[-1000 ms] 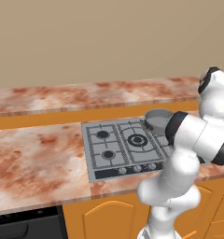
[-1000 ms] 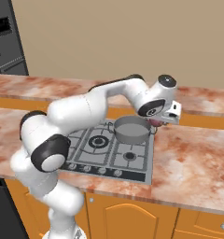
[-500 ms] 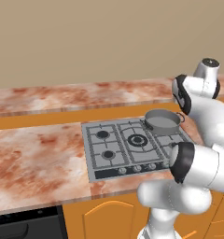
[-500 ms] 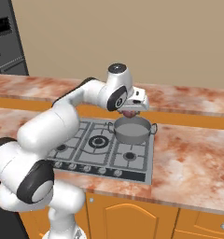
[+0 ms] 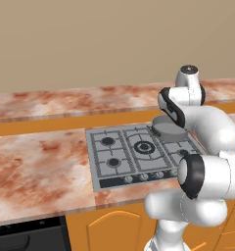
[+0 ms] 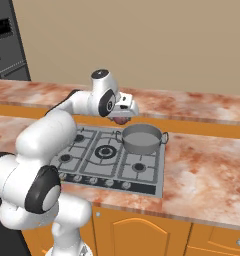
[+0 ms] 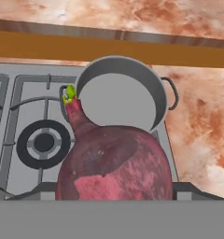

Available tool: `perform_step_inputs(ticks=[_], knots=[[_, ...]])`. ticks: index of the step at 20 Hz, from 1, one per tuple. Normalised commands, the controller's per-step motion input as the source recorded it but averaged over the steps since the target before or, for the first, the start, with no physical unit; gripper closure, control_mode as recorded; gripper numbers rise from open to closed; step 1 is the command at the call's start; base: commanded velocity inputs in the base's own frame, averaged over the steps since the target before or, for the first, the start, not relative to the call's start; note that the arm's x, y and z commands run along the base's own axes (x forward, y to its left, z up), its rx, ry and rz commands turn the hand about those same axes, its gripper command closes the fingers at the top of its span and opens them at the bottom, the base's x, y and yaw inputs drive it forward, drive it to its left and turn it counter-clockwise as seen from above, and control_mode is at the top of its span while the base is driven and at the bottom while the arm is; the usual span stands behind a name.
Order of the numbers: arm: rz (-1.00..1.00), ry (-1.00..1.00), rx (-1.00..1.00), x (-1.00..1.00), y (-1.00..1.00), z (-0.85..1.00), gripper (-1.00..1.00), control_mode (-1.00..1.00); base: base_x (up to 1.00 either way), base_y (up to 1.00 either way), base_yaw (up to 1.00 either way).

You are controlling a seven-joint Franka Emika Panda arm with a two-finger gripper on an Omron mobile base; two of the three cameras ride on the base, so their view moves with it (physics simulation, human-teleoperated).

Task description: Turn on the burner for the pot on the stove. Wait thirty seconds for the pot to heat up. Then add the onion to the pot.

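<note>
My gripper [image 6: 122,118] hangs above the back of the stove [image 6: 99,156], just left of and behind the pot [image 6: 140,138], and is shut on the onion [image 6: 121,121]. In the hand view the reddish-purple onion [image 7: 116,168] with its green tip fills the lower middle and hides the fingertips. Beyond it the empty grey pot [image 7: 119,101] sits on the back right burner of the stove [image 7: 20,95]. From the left base, the arm covers part of the pot [image 5: 168,130] on the stove [image 5: 120,156].
A row of knobs [image 6: 94,181] lines the stove's black front strip. Marble counter [image 6: 207,175] runs on both sides, with a raised back ledge [image 6: 192,105]. A dark fridge [image 6: 7,42] stands far left. Orange cabinets [image 6: 142,232] sit below.
The arm has swung leftward across the back of the stove with the onion, from the pot's right side to its back left. The pot has stayed put.
</note>
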Motion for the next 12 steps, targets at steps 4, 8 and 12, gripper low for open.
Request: perform_step_inputs(ticks=[4,8,12], knots=[[0.0,0.03,0.02,0.36,0.0,-0.06,1.0,-1.0,0.0,0.0,0.0],[0.0,0.0,0.04,0.22,-0.02,-0.28,1.0,-1.0,0.0,0.0,0.0],[0.0,0.0,0.06,0.28,-0.09,-0.42,1.0,-1.0,0.0,0.0,0.0]])
